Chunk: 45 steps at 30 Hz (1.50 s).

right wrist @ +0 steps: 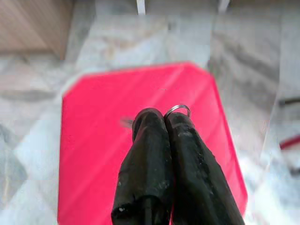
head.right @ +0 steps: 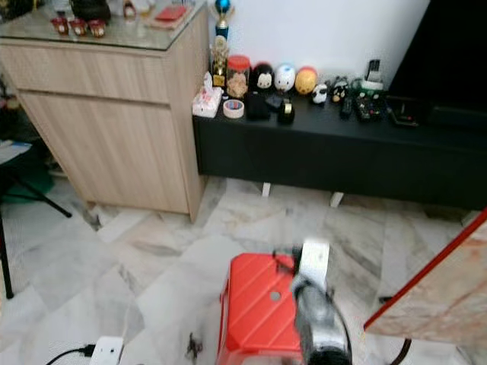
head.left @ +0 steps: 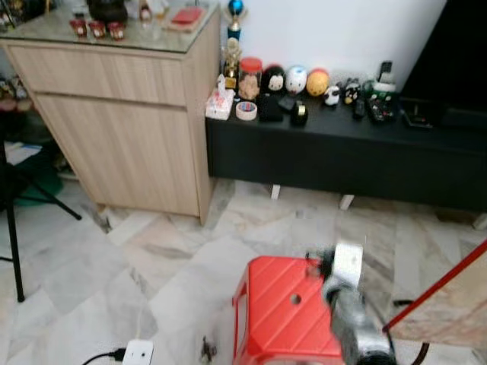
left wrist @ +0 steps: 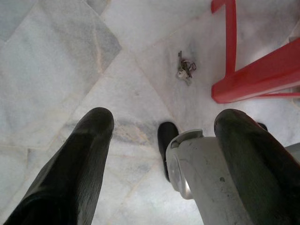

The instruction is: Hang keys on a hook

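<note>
My right gripper (head.left: 316,266) hovers over the top of a red plastic stool (head.left: 281,312). In the right wrist view its two black fingers (right wrist: 154,140) are pressed together, and a thin metal key ring (right wrist: 178,108) pokes out at their tips. A small bunch of keys (left wrist: 185,70) lies on the marble floor beside the stool's leg (left wrist: 229,47), also visible as a dark speck (head.left: 205,350) left of the stool. My left gripper (left wrist: 166,117) hangs open above the floor, well short of those keys.
A light wooden cabinet (head.left: 122,114) stands at the back left beside a low black bench (head.left: 342,152) crowded with trinkets. A white part of my left arm shows near the front, a black stand leg (head.left: 11,243) at left, a red-edged board (head.left: 449,304) at right.
</note>
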Tool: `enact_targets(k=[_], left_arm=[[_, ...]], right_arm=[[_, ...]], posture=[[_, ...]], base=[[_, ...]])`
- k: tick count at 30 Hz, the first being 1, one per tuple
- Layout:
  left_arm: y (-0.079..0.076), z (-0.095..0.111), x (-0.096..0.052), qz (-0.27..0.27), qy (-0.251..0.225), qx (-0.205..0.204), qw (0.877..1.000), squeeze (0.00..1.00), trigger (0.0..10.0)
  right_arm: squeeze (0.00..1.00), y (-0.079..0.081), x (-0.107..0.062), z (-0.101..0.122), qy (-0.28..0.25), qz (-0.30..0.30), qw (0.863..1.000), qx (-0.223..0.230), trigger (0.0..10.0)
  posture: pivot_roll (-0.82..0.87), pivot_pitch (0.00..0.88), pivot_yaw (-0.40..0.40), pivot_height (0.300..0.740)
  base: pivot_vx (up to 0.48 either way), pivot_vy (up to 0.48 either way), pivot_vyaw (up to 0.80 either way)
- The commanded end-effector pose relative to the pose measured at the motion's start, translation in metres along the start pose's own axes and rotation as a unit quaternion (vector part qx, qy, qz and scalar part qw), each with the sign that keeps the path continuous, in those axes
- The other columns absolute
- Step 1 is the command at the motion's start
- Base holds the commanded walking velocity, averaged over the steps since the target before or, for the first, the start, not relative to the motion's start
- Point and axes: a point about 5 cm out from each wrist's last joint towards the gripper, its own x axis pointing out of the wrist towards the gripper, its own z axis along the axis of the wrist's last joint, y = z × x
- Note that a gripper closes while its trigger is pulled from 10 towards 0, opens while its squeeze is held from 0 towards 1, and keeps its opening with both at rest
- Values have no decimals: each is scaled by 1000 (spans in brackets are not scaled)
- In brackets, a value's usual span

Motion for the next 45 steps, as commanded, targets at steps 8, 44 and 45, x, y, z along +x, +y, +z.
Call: enact_targets(k=[8,44,45], left_arm=[[-3,-8,-2,-6,15,10,1000,0,10000],[-3,-7,-2,-7,13,13,1000,0,10000],[-4,-7,-2,-8,13,13,1000,0,10000]], right_arm=[[0,2,-3,75,-202,8,979,-8,10000],[0,-50,-38,88,-335,-249,909,-1,10000],[0,-50,-38,89,-335,-260,906,-7,10000]], posture=[[15,48,-78,740],[17,32,-77,740],[16,35,-76,740]], base=[[0,0,0],[0,0,0],[0,0,0]])
